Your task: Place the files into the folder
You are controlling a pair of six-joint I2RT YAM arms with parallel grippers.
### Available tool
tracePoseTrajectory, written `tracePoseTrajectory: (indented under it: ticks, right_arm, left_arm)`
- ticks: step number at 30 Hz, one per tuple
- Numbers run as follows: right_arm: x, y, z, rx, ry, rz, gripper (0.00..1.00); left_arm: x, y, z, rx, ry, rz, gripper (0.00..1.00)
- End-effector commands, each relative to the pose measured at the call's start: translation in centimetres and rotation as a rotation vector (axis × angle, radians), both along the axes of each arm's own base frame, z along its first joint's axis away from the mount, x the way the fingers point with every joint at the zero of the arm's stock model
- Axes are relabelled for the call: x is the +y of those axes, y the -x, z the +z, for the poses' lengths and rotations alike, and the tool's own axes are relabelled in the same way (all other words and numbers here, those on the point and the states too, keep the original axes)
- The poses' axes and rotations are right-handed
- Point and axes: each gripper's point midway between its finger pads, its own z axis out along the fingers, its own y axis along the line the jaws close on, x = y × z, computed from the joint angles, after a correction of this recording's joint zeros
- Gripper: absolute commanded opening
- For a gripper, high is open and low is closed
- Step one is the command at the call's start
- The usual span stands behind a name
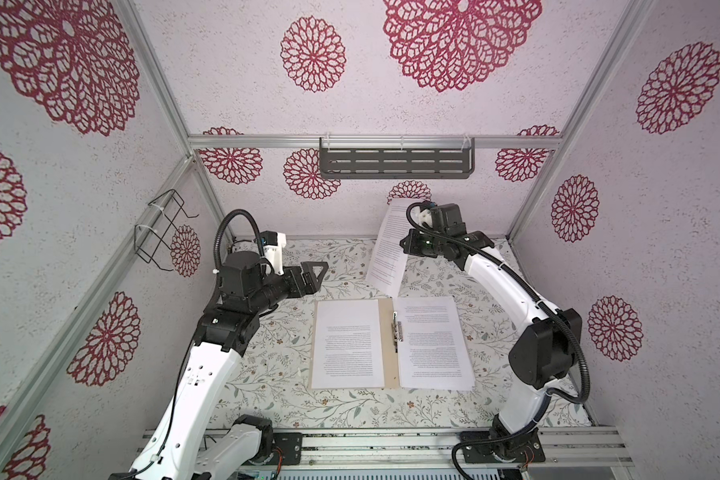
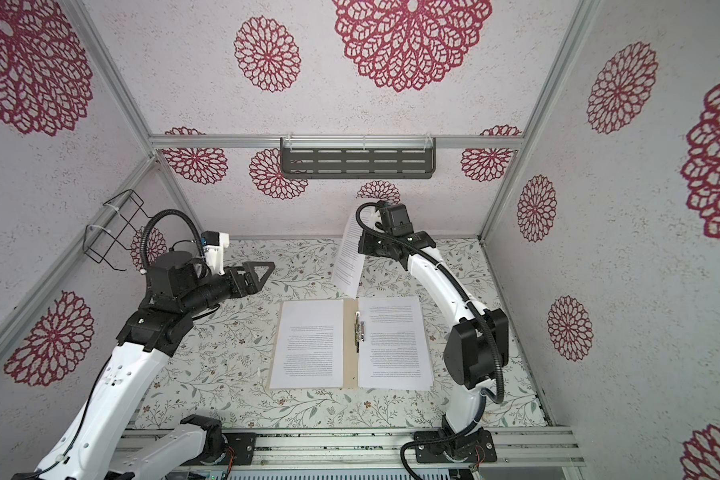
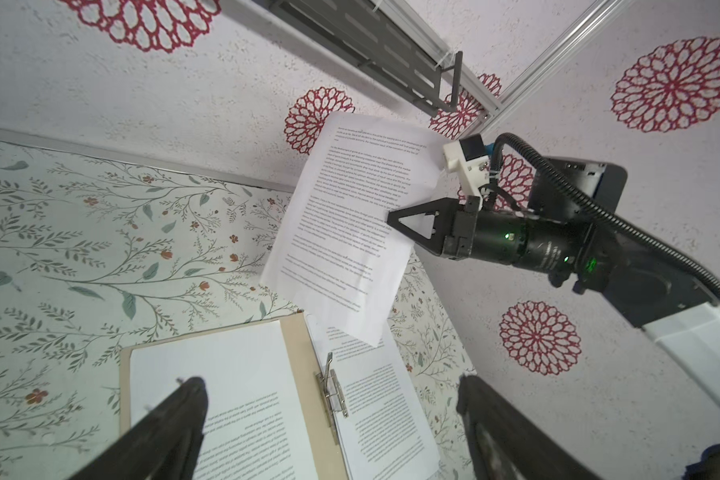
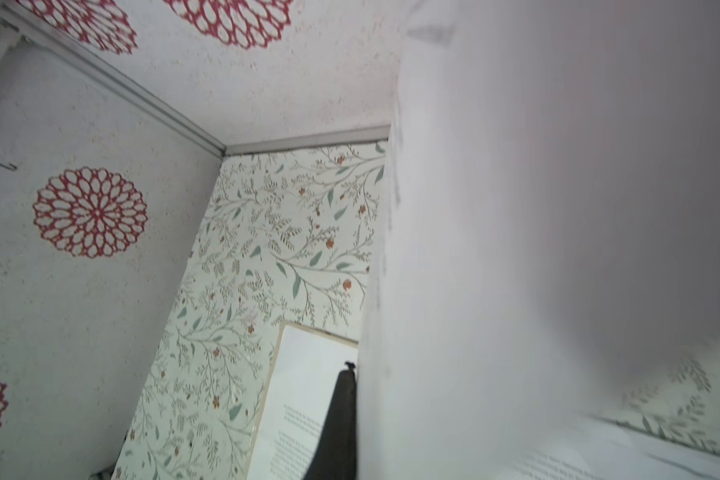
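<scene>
- Above the folder's (image 1: pixel 387 349) far edge, the right gripper (image 1: pixel 406 246) is clamped on one held sheet (image 1: pixel 389 253), which hangs tilted with its lower corner near the spine.
- Left of the folder, the left gripper (image 1: pixel 317 272) hovers with jaws wide apart, empty.
- On the table (image 1: pixel 275 374) the folder lies open, with a metal clip (image 1: pixel 398 328) at its spine.
- Counted: one held sheet, one flat sheet (image 1: pixel 345 345) on the left flap, and paper (image 1: pixel 433 345) right of the spine; I cannot tell if that is one sheet or several.
</scene>
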Motion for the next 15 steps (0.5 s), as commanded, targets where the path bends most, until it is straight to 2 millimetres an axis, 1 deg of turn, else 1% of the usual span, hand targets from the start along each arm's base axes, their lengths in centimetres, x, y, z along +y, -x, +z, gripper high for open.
tracePoseTrajectory:
  ticks: [1, 4, 6, 8, 10, 12, 13, 15]
  right_arm:
    - [-1.3, 5.6, 1.2, 0.050, 0.086, 0.137, 0.00]
    - [-1.9, 8.1, 1.9, 0.075, 0.089, 0.166, 0.00]
    - [-1.8, 10.0, 2.6, 0.091, 0.052, 0.208, 0.00]
    - [-1.9, 11.9, 2.6, 0.118, 0.029, 0.243, 0.00]
    - [-2.7, 13.2, 1.5, 0.153, 0.042, 0.267, 0.00]
    - [-4.3, 14.6, -0.7, 0.232, 0.054, 0.283, 0.00]
    - [-5.6, 14.9, -2.0, 0.281, 0.071, 0.274, 0.00]
    - [-9.4, 14.9, -5.2, 0.360, 0.205, 0.175, 0.00]
  left_arm:
    - [-0.3, 1.0, -0.6, -0.076, -0.051, -0.053, 0.97]
    - [-0.9, 1.3, -2.7, -0.054, -0.035, -0.091, 0.97]
    - [-1.1, 1.2, -4.0, -0.030, -0.034, -0.105, 0.97]
    - [-1.1, 1.0, -5.2, -0.006, -0.044, -0.106, 0.97]
    - [-1.1, 0.8, -6.0, 0.003, -0.049, -0.101, 0.97]
    - [-1.2, 0.6, -6.6, 0.013, -0.032, -0.099, 0.97]
    - [-1.4, 0.7, -6.5, 0.016, -0.023, -0.113, 0.97]
    - [-1.6, 0.9, -6.4, 0.011, -0.024, -0.127, 0.97]
